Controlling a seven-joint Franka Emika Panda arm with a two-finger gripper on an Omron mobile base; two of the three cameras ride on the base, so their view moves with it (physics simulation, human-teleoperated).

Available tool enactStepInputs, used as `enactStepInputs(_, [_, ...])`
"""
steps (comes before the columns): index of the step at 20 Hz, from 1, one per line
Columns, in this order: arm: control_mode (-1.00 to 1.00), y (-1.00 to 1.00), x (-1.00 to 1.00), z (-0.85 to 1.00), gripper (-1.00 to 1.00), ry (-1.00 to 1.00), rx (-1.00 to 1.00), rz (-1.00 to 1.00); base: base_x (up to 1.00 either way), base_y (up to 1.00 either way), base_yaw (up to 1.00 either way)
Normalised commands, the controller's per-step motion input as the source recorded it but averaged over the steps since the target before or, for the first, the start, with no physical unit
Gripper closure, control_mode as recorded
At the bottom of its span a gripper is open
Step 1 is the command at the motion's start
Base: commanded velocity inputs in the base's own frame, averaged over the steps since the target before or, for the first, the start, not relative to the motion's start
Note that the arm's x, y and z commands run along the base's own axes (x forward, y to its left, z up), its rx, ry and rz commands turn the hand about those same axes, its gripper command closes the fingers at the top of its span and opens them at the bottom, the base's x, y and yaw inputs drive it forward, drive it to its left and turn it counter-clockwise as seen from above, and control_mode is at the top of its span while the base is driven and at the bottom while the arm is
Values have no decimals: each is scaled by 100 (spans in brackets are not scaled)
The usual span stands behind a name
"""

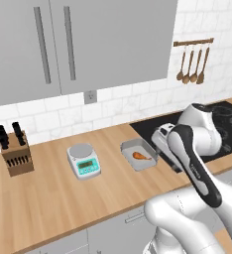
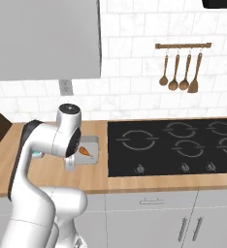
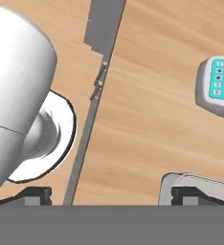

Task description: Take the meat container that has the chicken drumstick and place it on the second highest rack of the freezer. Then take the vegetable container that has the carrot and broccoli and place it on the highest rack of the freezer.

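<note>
Tray (image 1: 138, 155) with drumstick (image 1: 142, 156) — sat on the worktop (image 1: 53, 198), just right of the scale (image 1: 83, 160), left of the hob (image 1: 227, 124). Tool (image 3: 111, 195) — jaws wide, holding nothing, one fingertip (image 3: 193, 194) above the tray's rim. Knife block (image 1: 17, 154) stood well left of the scale.

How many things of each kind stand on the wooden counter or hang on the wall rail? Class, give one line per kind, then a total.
Knife block: 1
Kitchen scale: 1
Meat container holding the chicken drumstick: 1
Wooden utensils on the rail: 4
Total: 7
</note>
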Motion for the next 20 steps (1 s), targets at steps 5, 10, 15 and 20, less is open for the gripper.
enactStepInputs(5, [-100,-1,14,-18,-100,13,-1,6,0,0,0])
enactStepInputs(10, [-100,0,32,-23,-100,3,0,0,0,0,0])
enactStepInputs(15, [-100,0,41,-30,-100,0,0,0,0,0,0])
enactStepInputs(20, [-100,0,32,-23,-100,2,0,0,0,0,0])
